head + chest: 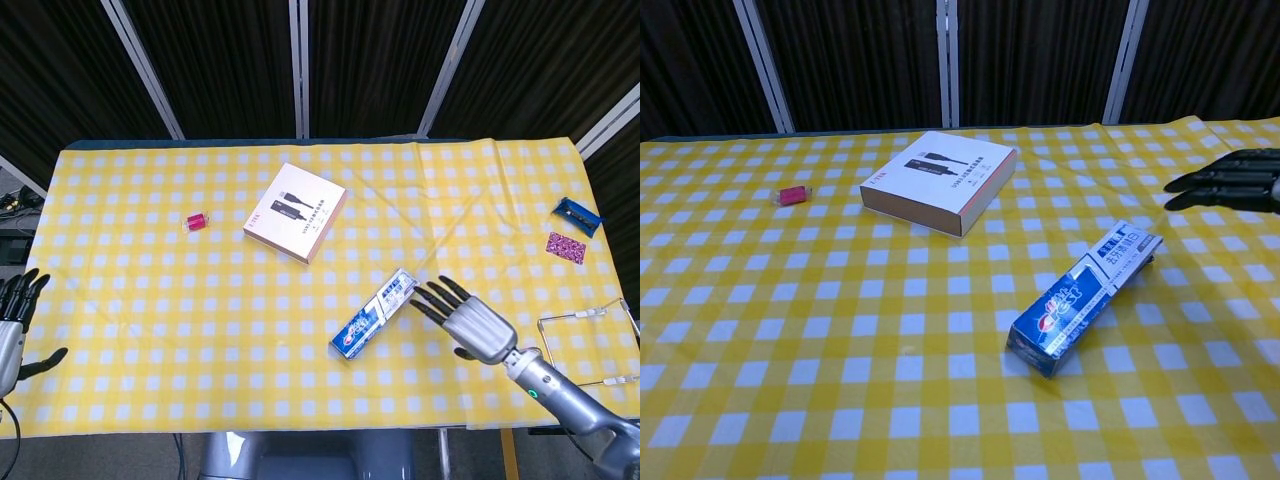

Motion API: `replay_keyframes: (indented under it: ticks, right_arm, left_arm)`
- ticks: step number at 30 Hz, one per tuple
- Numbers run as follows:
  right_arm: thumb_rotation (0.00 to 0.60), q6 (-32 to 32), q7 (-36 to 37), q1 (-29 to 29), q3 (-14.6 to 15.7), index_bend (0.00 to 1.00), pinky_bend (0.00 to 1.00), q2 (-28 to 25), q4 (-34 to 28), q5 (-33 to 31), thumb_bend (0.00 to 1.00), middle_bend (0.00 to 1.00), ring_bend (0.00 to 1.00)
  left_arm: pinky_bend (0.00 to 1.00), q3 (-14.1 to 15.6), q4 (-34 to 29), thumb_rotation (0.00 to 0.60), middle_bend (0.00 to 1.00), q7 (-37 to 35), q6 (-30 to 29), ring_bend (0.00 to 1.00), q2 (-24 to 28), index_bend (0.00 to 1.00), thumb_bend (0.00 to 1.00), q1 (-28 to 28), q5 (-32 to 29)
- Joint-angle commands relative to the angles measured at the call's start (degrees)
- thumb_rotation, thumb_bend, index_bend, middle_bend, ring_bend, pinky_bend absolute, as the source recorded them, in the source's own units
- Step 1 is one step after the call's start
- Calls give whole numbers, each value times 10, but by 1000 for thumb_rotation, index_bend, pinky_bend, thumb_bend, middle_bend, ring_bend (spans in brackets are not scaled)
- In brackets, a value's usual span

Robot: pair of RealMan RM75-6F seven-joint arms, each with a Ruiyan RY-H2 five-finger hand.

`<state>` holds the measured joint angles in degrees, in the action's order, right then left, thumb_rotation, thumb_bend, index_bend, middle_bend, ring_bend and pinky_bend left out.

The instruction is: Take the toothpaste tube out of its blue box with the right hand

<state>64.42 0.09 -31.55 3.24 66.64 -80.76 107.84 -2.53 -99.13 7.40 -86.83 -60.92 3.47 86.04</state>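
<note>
Head cam looks steeply down on the whole table point(150, 330) from above, chest cam low & nearer (facing the curtain), both sharing the blue box point(375, 313) point(1083, 298).
</note>
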Motion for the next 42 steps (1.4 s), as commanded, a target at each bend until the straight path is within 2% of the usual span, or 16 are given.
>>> replay_keyframes:
  ticks: [1,14,21,24,26,28,31,35,42]
  right_arm:
    - [600,-52,3,-49,3,0,0,36,33,27,0,0,0]
    - [600,-122,-44,-113,-10,0,0,121,57,15,0,0,0]
    - [600,-191,-100,-138,-21,1,0,160,76,-28,0,13,1]
    - [600,-200,-117,-139,-21,44,22,170,82,-44,1,85,41]
    - [600,-196,-119,-138,-19,107,82,175,85,-47,26,164,104]
    - [600,-182,-118,-136,-18,253,184,183,94,-49,110,309,219]
    - [600,-157,-102,-133,-15,404,290,191,104,-46,200,456,356]
    - [600,-123,-67,-128,-16,467,335,186,99,-52,240,501,403]
    - [600,-80,-22,-118,-46,475,345,153,43,-91,255,511,416]
  left_arm:
    - [0,-4,7,600,0,4,11,0,-6,0,0,5,-13]
    - [0,-12,23,600,0,0,37,0,-13,0,0,17,-42]
    - [0,-12,25,600,0,-6,44,0,-12,0,0,21,-47]
    - [0,-12,27,600,0,-9,46,0,-12,0,0,22,-49]
    - [0,-12,27,600,0,-11,48,0,-12,0,0,22,-50]
    - [0,-12,27,600,0,-11,49,0,-12,0,0,23,-50]
    - [0,-11,26,600,0,-11,49,0,-12,0,0,23,-50]
    - [0,-10,25,600,0,-12,47,0,-11,0,0,23,-49]
    - [0,-7,20,600,0,-16,42,0,-8,0,0,21,-42]
